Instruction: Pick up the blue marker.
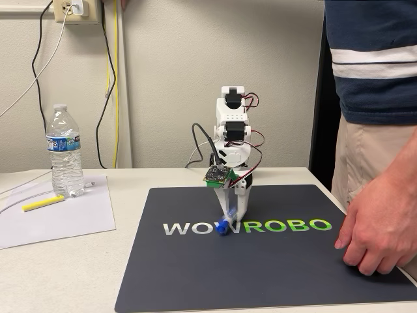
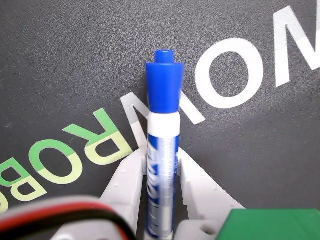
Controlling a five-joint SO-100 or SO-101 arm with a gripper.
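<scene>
Fingers [image 2: 197,182] of your gripper [image 2: 161,162] sit closed on the blue marker [image 2: 162,150], its length running straight out ahead, cap forward over the mat [image 2: 60,60]; lift upward.

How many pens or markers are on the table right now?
2: the white-barrelled blue-capped marker sits between the white gripper fingers on the dark mat; the slim yellow highlighter lies on white paper by the clear water bottle.

The arm [image 1: 233,140] stands folded over, wrist pointing straight down, its hand [image 2: 162,167] clamped with both fingers [image 2: 131,175] pressed inward.
</scene>
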